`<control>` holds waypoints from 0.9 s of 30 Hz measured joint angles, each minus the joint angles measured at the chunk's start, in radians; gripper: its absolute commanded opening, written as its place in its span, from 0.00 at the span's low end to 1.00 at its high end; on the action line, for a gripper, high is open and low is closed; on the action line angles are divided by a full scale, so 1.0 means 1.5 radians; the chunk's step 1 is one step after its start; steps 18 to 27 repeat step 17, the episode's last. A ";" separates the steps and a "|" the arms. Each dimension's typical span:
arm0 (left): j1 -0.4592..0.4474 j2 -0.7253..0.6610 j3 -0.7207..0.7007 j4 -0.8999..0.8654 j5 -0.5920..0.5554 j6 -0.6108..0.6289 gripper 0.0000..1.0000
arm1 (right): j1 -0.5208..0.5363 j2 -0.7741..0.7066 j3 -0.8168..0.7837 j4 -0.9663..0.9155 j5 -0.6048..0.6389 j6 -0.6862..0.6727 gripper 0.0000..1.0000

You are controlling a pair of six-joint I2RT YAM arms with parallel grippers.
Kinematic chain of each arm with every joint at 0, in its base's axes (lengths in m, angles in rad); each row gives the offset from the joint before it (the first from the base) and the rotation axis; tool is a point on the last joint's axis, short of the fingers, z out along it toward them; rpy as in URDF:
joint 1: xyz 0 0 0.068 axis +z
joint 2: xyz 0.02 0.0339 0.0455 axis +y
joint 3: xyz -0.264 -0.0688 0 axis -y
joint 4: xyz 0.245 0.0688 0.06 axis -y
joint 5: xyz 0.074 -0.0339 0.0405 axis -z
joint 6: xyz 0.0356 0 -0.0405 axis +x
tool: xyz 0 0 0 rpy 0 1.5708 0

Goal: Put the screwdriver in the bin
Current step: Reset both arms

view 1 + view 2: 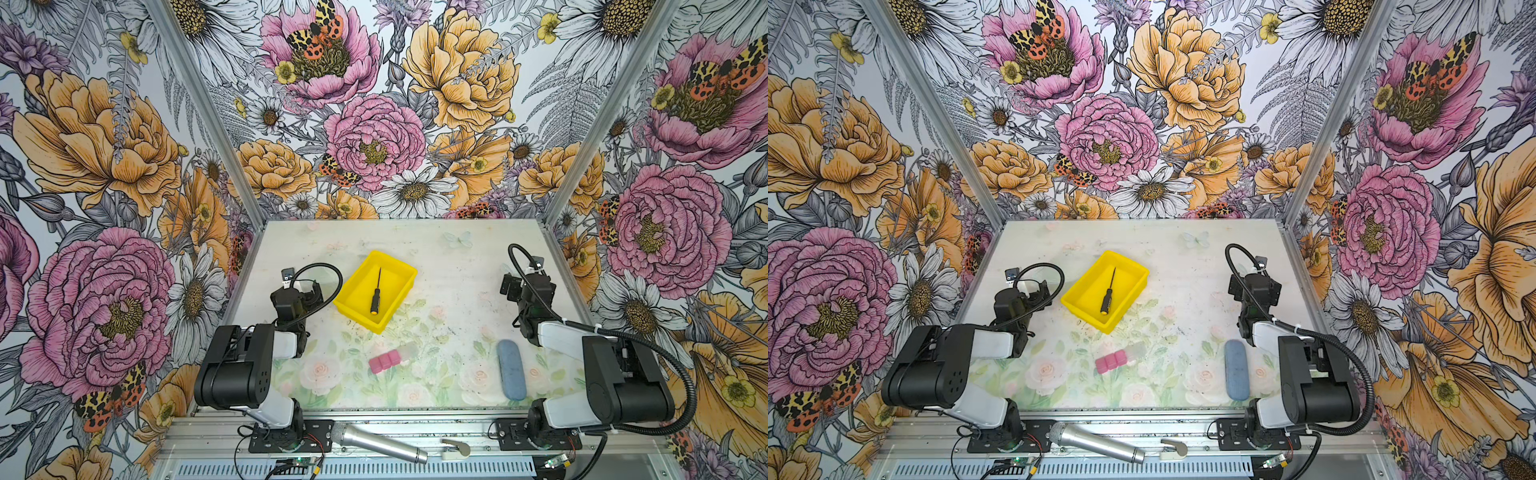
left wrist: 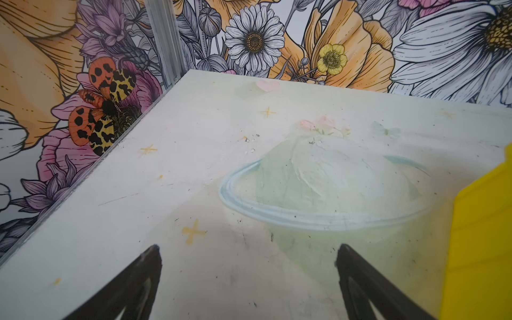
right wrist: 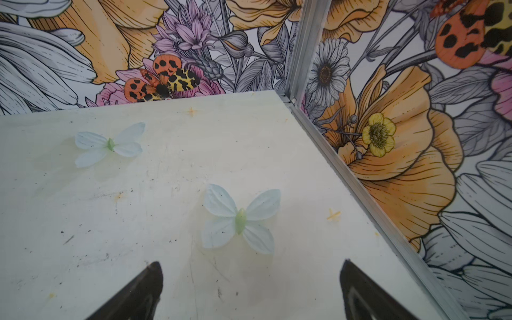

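In both top views, a pale table (image 1: 457,257) with a faded print of roses stood inside three walls (image 1: 374,104) papered with large drawn flowers. One bright yellow plastic bin (image 1: 409,274), rectangular with low walls and a thick rim, sat at an angle near the middle of the table. One slim screwdriver (image 1: 376,296) lay flat on the bin's floor. Its thin dark metal shaft pointed far and its black, yellow-striped handle pointed near.

Two black-and-white arms (image 1: 245,374) stood at the near edge, one on each side. The left pincer (image 1: 312,290) hung just left of the bin, apart from it. The right pincer (image 1: 508,286) hung well to the right. Nearer lay one row of three glossy pink blocks (image 1: 384,362) joined to a clear piece, and one smooth blue oval case (image 1: 512,370). One silver metal microphone (image 1: 378,442) with a mesh head lay on the metal rail (image 1: 457,432) at the near edge.

In the left wrist view, the left pincer (image 2: 248,249) showed two black pointed fingers spread wide, released and empty, above scuffed bare table. The yellow wall of the bin (image 2: 482,235) showed beside one finger.

In the right wrist view, the right pincer (image 3: 250,263) was likewise spread wide and empty above the speckled table. Two pale blue printed butterflies (image 3: 240,219) showed on the table there.
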 measured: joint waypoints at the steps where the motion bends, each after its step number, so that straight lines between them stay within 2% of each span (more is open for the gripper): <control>1: 0.000 0.000 -0.001 0.009 0.004 0.000 0.99 | -0.002 0.008 -0.008 0.017 -0.008 -0.002 0.99; 11: -0.017 0.000 0.005 0.050 -0.008 0.006 0.99 | -0.005 0.036 -0.039 0.115 -0.051 -0.005 1.00; 27: -0.019 0.000 0.005 0.050 -0.009 0.008 0.99 | -0.005 0.036 -0.039 0.133 -0.052 -0.005 1.00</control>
